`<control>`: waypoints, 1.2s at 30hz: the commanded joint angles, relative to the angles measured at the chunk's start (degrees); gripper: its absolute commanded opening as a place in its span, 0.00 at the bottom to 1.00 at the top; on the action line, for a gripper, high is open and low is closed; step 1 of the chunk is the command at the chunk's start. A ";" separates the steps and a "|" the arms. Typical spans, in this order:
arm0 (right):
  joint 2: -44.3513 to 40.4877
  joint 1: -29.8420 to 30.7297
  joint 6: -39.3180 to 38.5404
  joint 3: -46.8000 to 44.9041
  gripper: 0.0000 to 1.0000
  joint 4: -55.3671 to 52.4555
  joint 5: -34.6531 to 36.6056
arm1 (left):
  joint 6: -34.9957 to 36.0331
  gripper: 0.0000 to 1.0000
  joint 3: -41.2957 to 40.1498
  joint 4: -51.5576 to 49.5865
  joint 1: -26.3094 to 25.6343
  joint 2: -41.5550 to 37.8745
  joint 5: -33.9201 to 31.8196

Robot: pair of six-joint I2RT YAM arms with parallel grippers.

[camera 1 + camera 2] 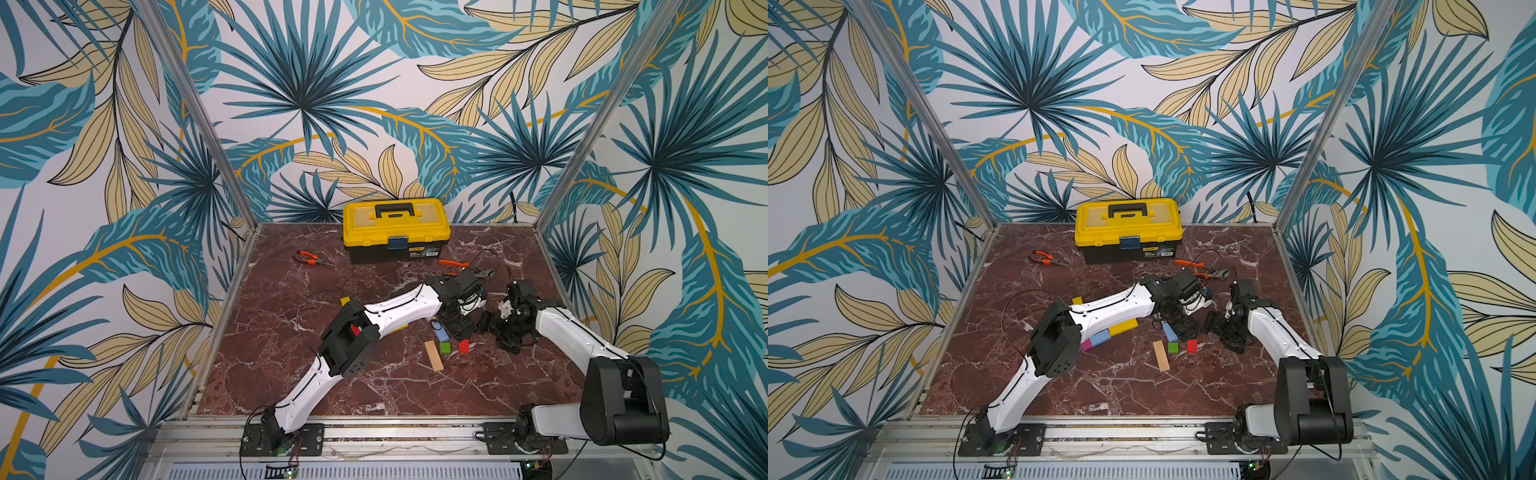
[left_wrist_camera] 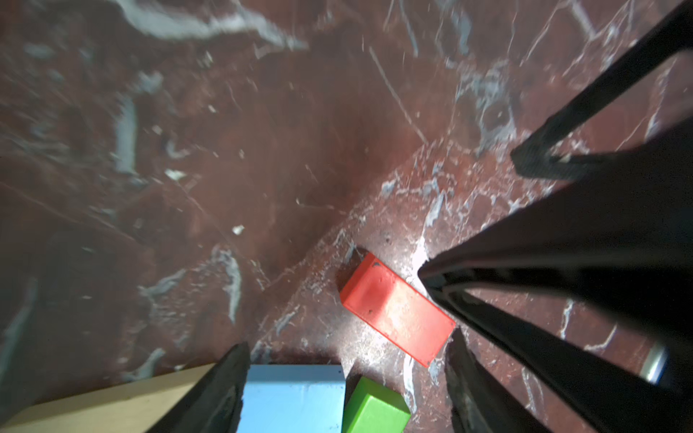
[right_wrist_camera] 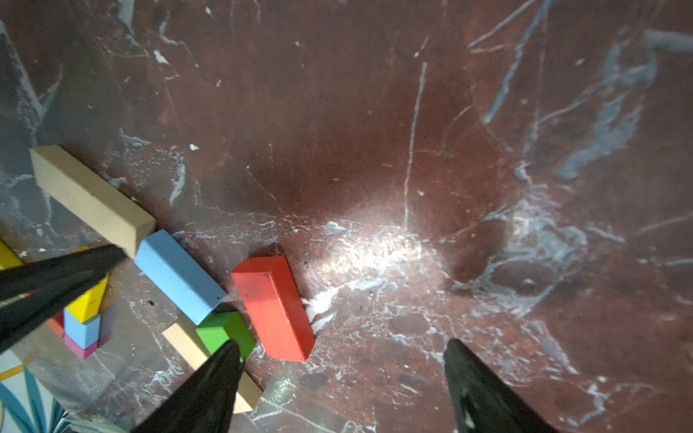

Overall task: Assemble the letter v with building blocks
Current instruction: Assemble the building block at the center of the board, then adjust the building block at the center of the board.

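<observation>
Toward the right edge of the surface (image 1: 395,395), 2 pincers hang with jaws apart, gripping nothing. The light-blue block (image 3: 180,275) and green cube (image 3: 225,330) lie under the left gripper (image 2: 347,343). The red block (image 3: 273,307) lies just beside the right gripper (image 3: 341,344).

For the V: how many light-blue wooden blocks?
2 light-blue blocks: one beside the green wooden cube, one between the magenta wooden cube and yellow wooden bar. Arms may hide more.
</observation>
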 commanded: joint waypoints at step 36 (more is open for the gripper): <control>15.25 34.77 4.22 16.05 0.85 -10.96 22.89 | -1.70 0.90 -21.09 3.32 16.59 -34.55 -16.11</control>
